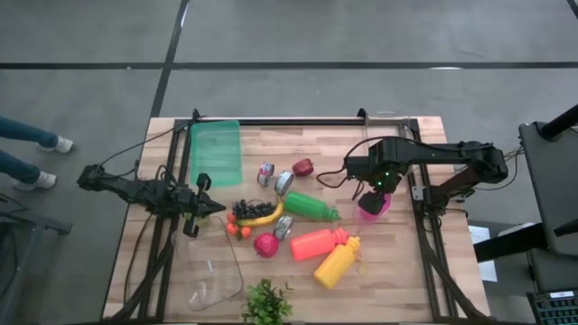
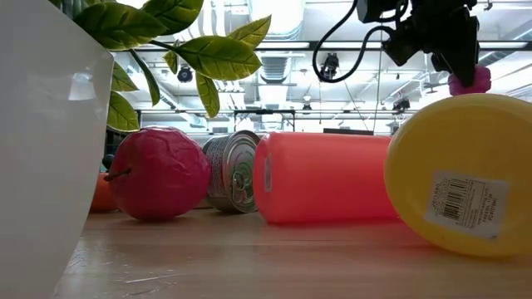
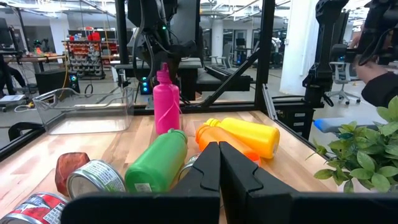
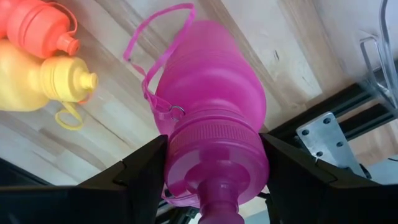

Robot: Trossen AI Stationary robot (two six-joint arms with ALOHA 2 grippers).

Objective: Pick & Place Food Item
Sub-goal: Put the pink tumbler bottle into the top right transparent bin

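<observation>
Right gripper (image 1: pixel 373 200) clamped round the pink bottle's (image 4: pixel 214 118) neck — bottle upright near the table's right rail (image 1: pixel 417 194).

I'd keep it vertical and lift straight before any traverse — the yellow bottle (image 1: pixel 337 264) and orange bottle (image 1: pixel 318 243) lie just beside, the rail close behind. Open board lies toward the front right corner. Left gripper (image 1: pixel 191 219) waits at the left, fingers pressed together.

Pink bottle's (image 4: pixel 211 124) cap between the right gripper's fingers.

pink bottle (image 4: pixel 211 118) | upright | gripped near cap by right gripper (image 1: pixel 374 191) | right table side
</observation>
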